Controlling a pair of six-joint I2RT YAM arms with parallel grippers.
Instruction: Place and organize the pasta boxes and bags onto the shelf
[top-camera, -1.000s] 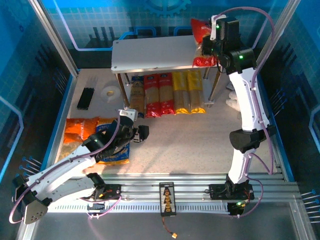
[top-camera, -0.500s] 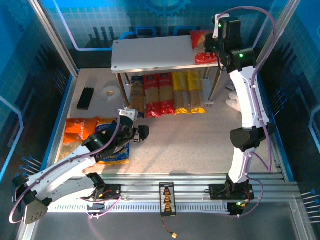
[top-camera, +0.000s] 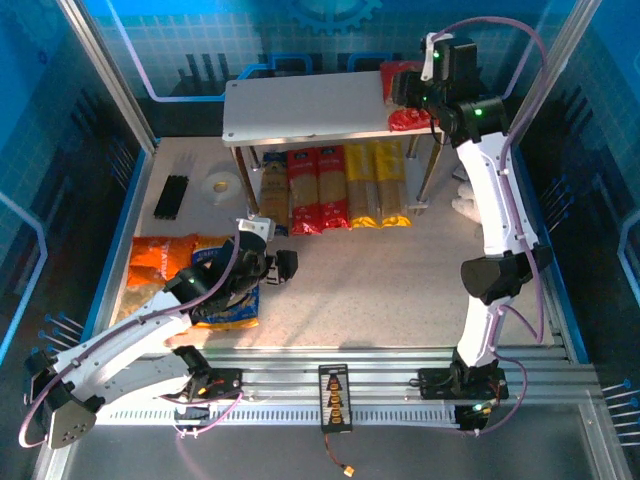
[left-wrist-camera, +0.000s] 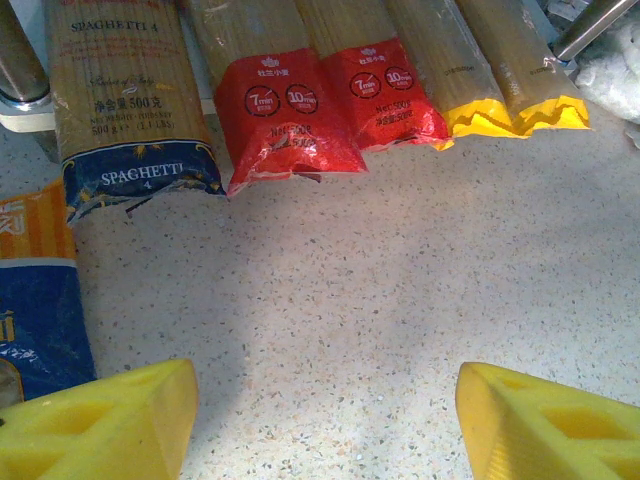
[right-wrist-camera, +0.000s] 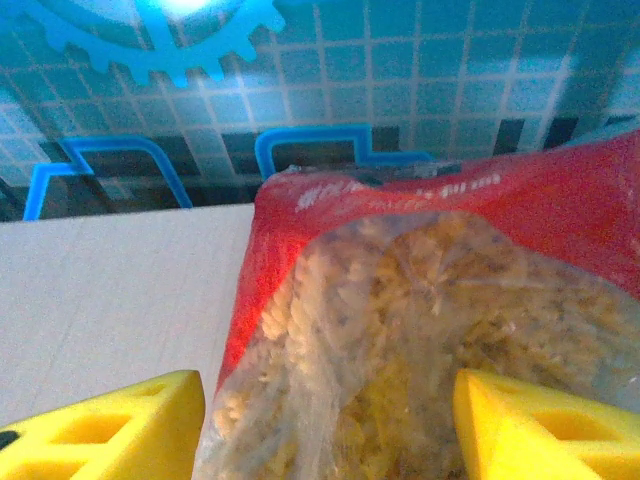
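Red pillow-shaped pasta bag (right-wrist-camera: 430, 300) sits between the right end effector's (right-wrist-camera: 325, 390) parted fingers (right-wrist-camera: 120, 425); back out straight, without dragging it

shelf (top-camera: 300, 105): white-grey top board;
red bag (right-wrist-camera: 560, 190): red edge; clear window, pale short pasta;
blue-and-tan pack (left-wrist-camera: 130, 100): tan; blue near end, white lettering;
red packs (left-wrist-camera: 300, 110): red ends, dark round marks;
yellow packs (left-wrist-camera: 500, 80): yellow zigzag ends;
orange bag (top-camera: 160, 258): orange;
blue bag (left-wrist-camera: 35, 320): blue;
sticks (top-camera: 172, 196): black;
table (left-wrist-camera: 380, 270): pale, finely speckled;
back wall (right-wrist-camera: 420, 90): blue grid; lighter gear outline
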